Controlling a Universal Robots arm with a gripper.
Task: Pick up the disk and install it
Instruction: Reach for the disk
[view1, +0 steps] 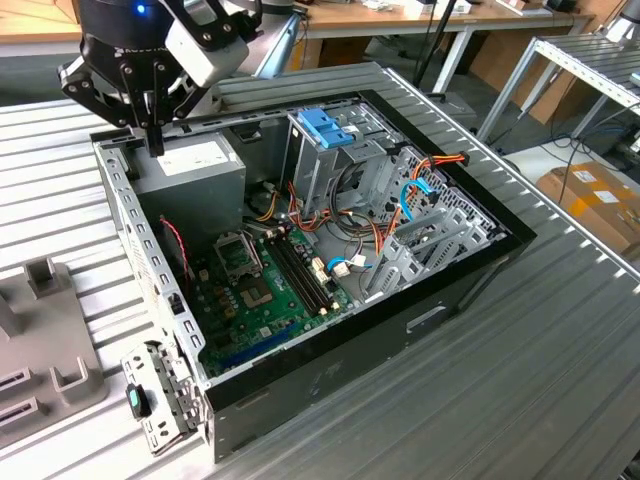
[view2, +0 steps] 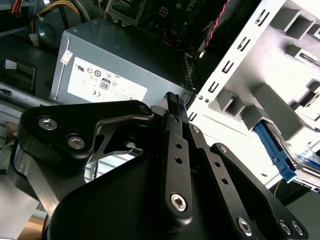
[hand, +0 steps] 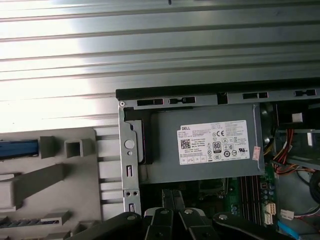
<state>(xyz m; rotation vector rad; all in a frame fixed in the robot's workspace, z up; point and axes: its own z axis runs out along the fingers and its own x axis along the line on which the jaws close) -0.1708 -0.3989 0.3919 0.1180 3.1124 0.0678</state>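
First wrist view: jaws closed, empty, over case (hand: 129, 167) corner; disk (hand: 17, 148) well apart in table fixture (hand: 75, 187), rail pointing toward case.

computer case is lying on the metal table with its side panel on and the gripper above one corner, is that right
Not quite: the side panel is off. The exterior view shows the computer case lying open on the metal table, its motherboard and power supply exposed, with the gripper above one corner.

Open computer case (view1: 350, 385) on ribbed table (view1: 560, 400) — grey power supply (view1: 195, 170), motherboard (view1: 240, 300), blue-handled cage (view1: 312, 175)
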